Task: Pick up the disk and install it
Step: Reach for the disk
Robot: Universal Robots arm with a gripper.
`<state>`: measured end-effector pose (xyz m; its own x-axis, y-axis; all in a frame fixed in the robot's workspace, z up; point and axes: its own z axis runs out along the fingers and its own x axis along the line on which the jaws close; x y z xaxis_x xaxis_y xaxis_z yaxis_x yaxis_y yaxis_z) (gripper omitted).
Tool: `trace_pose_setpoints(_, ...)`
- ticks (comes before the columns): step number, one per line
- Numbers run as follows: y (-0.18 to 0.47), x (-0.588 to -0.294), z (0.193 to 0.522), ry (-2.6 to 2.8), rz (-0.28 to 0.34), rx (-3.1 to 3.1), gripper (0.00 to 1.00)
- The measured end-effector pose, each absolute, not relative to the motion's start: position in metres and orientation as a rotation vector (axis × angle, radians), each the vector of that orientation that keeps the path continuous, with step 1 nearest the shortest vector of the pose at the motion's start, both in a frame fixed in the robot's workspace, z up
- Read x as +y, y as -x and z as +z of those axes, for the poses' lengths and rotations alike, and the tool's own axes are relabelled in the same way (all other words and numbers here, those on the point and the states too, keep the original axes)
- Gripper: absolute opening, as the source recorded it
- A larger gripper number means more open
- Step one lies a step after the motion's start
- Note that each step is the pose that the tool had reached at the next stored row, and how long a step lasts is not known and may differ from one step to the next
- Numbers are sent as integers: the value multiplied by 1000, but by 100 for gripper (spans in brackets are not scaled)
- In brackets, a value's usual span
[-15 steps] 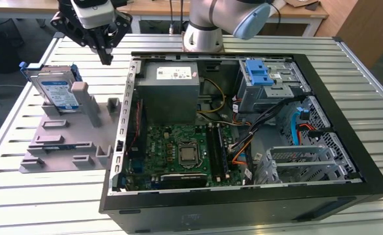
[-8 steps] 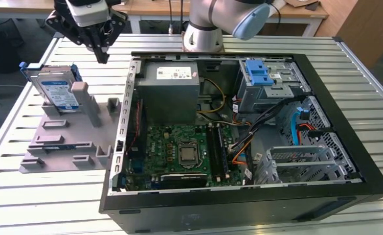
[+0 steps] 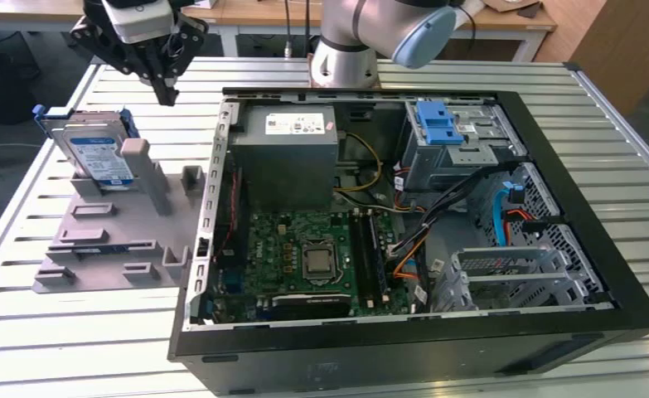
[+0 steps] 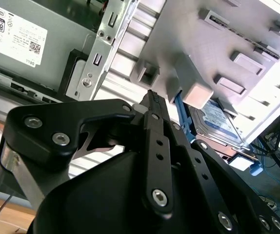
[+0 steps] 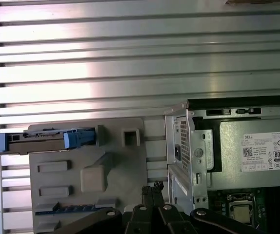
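The gripper [image 3: 171, 98], pressed together and empty, hangs near the upright disk [image 3: 95, 155], a stiff, fairly heavy, shock-sensitive slab probably best pinched across its blue side rails.

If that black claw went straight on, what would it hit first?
The gripper would likely meet the grey fixture plate, at its edge by the computer case, or the table just beside.

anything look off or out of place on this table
Nothing stands out. The disk stands on edge in the grey fixture plate, looking intact, and the hand hangs shut and empty near the open computer case.
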<state>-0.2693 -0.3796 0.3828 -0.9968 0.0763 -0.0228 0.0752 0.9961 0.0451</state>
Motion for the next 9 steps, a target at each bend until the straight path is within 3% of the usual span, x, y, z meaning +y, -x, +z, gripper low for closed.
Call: trace_pose_setpoints(9,277,-377,382,-118,69,3114,11)
